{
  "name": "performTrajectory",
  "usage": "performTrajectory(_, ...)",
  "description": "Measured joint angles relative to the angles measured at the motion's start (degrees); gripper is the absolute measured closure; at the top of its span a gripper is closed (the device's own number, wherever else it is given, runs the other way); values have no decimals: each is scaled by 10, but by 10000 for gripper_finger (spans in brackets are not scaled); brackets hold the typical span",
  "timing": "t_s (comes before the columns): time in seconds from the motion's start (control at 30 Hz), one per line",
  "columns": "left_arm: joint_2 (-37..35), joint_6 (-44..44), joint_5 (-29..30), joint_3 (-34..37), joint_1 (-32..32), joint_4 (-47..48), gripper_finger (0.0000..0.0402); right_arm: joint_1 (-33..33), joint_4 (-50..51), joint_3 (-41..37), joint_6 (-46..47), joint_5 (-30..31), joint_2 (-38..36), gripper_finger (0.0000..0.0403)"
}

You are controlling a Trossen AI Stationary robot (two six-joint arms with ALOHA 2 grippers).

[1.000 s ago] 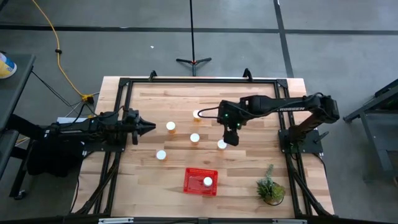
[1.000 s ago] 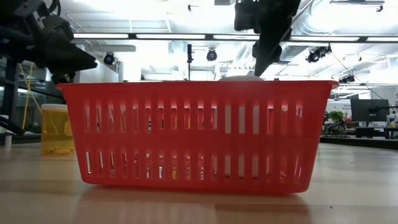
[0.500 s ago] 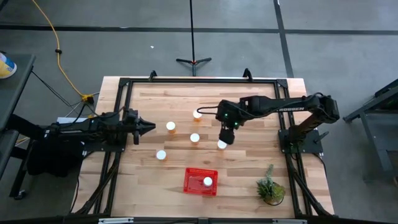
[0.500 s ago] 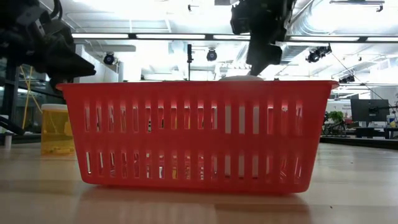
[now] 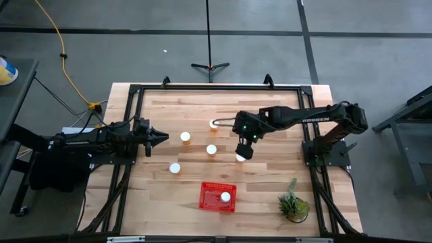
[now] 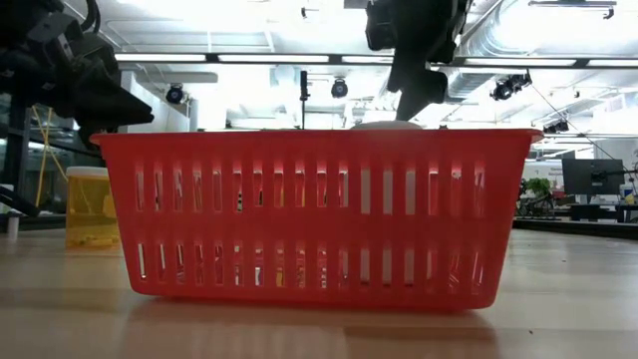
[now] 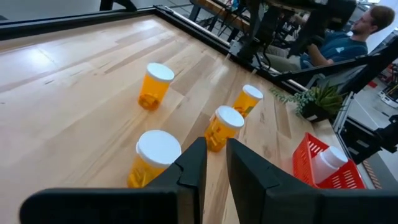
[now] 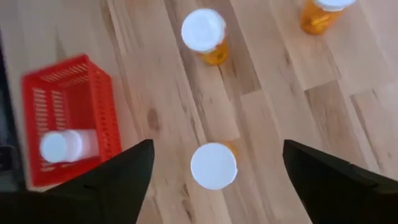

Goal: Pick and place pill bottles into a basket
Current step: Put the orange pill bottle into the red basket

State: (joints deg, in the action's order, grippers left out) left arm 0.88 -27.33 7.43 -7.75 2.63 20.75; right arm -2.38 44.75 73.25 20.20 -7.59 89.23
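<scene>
Pale wooden planks make up the desk, ringed by a black frame on a grey concrete floor. Nearest the front edge stands the red basket with one white-capped bottle already upright in its right part; a small potted plant sits to its right, near the desk's corner. Farther back, toward the middle of the desk, five more pill bottles stand loose and apart from each other: one on the left, one just under the right arm, one in the centre, one farther left and the farthest near the right arm's forearm. The right hand hangs directly over the bottle nearest the basket's far right, fingers spread wide and empty; in the right wrist view that white cap lies squarely between the two fingers, so the bottle is straight below the hand, upright, its long axis vertical and in line with a straight descent. The right arm is by far the nearer to it, and I judge that a plain lowering and closing would take it. The left hand waits at the left side of the desk, pointing toward the bottles, its fingers nearly together with only a slim gap and nothing between them.
</scene>
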Motion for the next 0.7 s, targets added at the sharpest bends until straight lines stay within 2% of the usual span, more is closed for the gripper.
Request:
performTrajectory(0.3,0,0,6,0,0,0,305,71,-5,0,-99,104,5,53)
performTrajectory(0.5,0,0,7,0,0,0,305,77,3,0,-54,105,8,52)
performTrajectory(0.7,0,0,12,0,0,0,305,77,4,-15,-59,105,29,53)
